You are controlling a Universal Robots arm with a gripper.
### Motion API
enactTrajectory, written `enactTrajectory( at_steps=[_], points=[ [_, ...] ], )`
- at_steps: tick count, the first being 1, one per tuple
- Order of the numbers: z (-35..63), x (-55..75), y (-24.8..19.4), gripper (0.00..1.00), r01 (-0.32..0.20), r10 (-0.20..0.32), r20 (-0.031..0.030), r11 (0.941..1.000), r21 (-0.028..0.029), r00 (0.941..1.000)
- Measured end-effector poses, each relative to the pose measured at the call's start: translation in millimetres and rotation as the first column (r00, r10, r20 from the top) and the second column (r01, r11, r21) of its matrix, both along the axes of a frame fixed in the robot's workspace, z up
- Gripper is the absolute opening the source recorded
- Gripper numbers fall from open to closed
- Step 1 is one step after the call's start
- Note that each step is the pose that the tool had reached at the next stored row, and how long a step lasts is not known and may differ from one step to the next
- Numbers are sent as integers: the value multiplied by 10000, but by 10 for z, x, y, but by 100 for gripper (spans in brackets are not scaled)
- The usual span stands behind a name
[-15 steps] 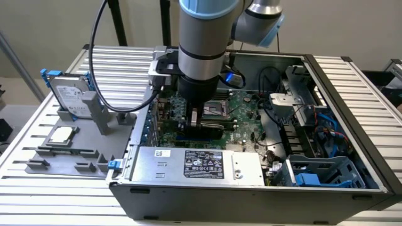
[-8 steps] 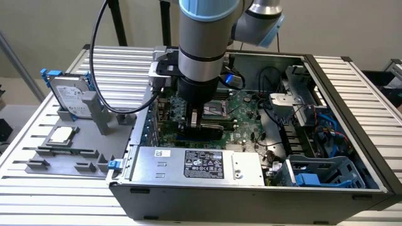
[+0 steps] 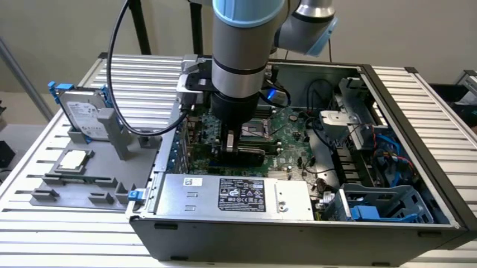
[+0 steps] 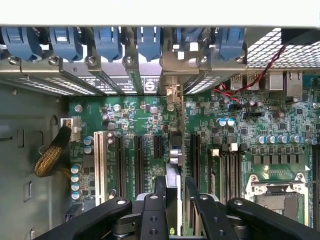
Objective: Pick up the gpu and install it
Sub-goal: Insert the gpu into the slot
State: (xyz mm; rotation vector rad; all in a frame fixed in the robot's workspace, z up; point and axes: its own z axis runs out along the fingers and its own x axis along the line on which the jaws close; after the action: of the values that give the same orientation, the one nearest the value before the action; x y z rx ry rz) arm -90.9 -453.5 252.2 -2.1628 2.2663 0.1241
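GPU card [image 4: 173, 175]: held edge-on between the two black fingers [image 4: 161, 187] of the gripper [image 4: 173, 192], which are pinched against its flat faces, and positioned upright over the expansion slots of the motherboard [image 4: 240, 125], with its grey metal bracket end [image 4: 172, 92] seated at the row of rear slot openings under the blue retaining clips [image 4: 107, 42]. From the wrist view the card is seen as a thin vertical strip with small components along its top edge; its face cannot be made out from this angle. Whether the card edge is fully pressed into its slot cannot be told. Container: open computer case [image 3: 417, 106], lying on its side on a slatted metal table [image 3: 67, 240]. Contents recorded: large green motherboard with an empty processor socket [image 4: 277, 192], a white slot and several black slots, a grey power supply unit [image 3: 238, 195] along the near edge of the case, a blue plastic drive cage [image 3: 387, 204] in the near corner at the exterior view's right, and bundled cables. Second container: grey fixture tray [image 3: 75, 184] at the table edge on the exterior view's left, in which a silver hard drive in a blue frame [image 3: 80, 109] is stood upright and a processor chip [image 3: 72, 160] is laid flat. Arm [image 3: 238, 61]: lowered vertically into the case, wrist pointing straight down over the slot area.
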Motion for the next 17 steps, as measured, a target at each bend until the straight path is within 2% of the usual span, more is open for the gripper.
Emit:
enactTrajectory(
  at_steps=[10, 17],
  points=[
    [-8, 2, 18, 0, 0, 0, -28, 10000, -3, 10000],
    [-9, 1, 30, 0, 1, -1, -83, 10000, 0, 10000]
  ],
)
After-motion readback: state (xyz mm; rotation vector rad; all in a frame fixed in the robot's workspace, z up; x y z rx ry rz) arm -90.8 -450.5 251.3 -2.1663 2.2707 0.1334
